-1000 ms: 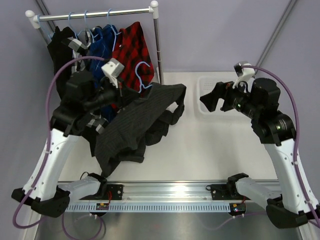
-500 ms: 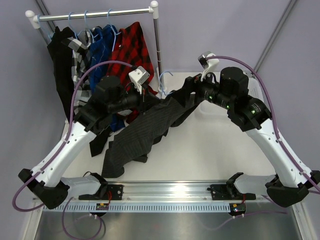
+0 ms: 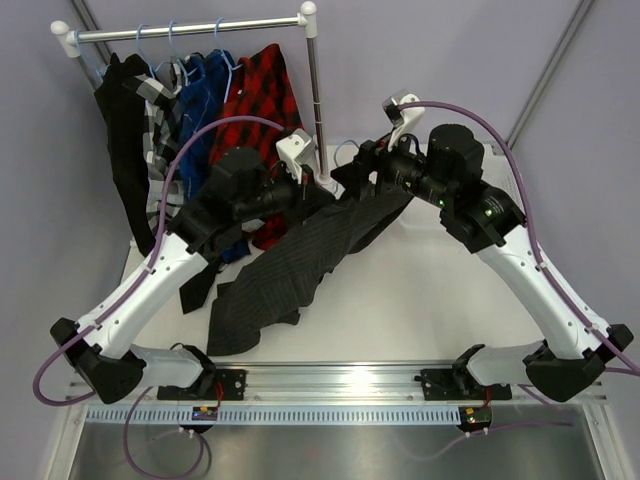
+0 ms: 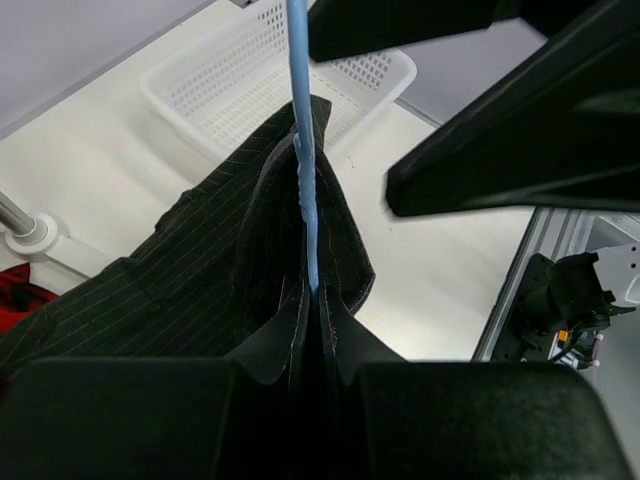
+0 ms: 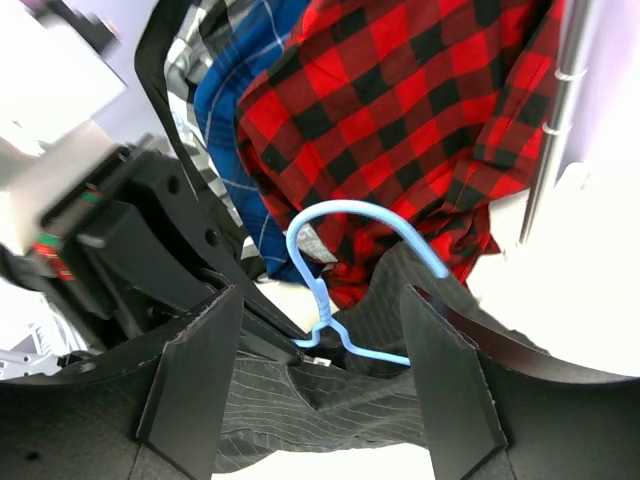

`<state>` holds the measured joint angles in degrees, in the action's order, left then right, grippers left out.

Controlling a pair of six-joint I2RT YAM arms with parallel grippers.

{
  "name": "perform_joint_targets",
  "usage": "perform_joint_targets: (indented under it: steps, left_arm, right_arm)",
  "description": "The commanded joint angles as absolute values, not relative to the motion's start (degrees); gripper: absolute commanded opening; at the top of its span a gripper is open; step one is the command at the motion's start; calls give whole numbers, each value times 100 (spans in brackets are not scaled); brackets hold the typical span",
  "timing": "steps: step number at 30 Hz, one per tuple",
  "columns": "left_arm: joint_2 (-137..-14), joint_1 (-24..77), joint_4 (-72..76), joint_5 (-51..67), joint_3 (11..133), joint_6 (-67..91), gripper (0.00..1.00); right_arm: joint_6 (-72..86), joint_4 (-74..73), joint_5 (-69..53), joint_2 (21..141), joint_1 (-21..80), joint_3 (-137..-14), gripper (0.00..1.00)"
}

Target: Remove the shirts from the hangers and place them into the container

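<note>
Arms reach inward, wrists nearly meeting — left gripper [image 4: 312, 335] pinches a light-blue wire hanger [image 4: 300, 120] draped with a charcoal pinstriped shirt [image 4: 190, 270], right gripper [image 5: 322, 300] spread wide at its hook.

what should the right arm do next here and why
Probably close the right gripper on the neck of the hanger. Its jaws stand open on either side of the blue wire just below the hook. The left gripper is clamped on the charcoal shirt's hanger, so with the wire gripped the hanger could be handed over.
</note>
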<state>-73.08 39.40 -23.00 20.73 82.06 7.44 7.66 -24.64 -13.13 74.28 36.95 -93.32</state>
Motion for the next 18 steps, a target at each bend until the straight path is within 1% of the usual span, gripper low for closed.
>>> perform_joint_targets:
  steps: [1, 7, 11, 13, 17, 18]
  left_arm:
    - [-7347, 4008, -1740, 1916, 8639, 791, 0]
    - [-7383, 4096, -1679, 1977, 8745, 817, 0]
    - [-7374, 4140, -1679, 1969, 8745, 835, 0]
    - [-7357, 4157, -1653, 1942, 8745, 861, 0]
    - [-7321, 4157, -1573, 1934, 8728, 888, 0]
    - [-7330, 4157, -1547, 1925, 8728, 896, 0]
  right_arm:
    - [756, -2083, -1389, 7497, 3840, -9378, 72]
    - [773, -1995, -1257, 7637, 3911, -9299, 67]
    - [765, -1969, -1195, 7717, 3911, -9237, 58]
    - [791, -1951, -1213, 7743, 3911, -9168, 56]
    - [809, -1872, -1116, 7726, 3911, -9027, 39]
    - [809, -1863, -1099, 7726, 3911, -9009, 32]
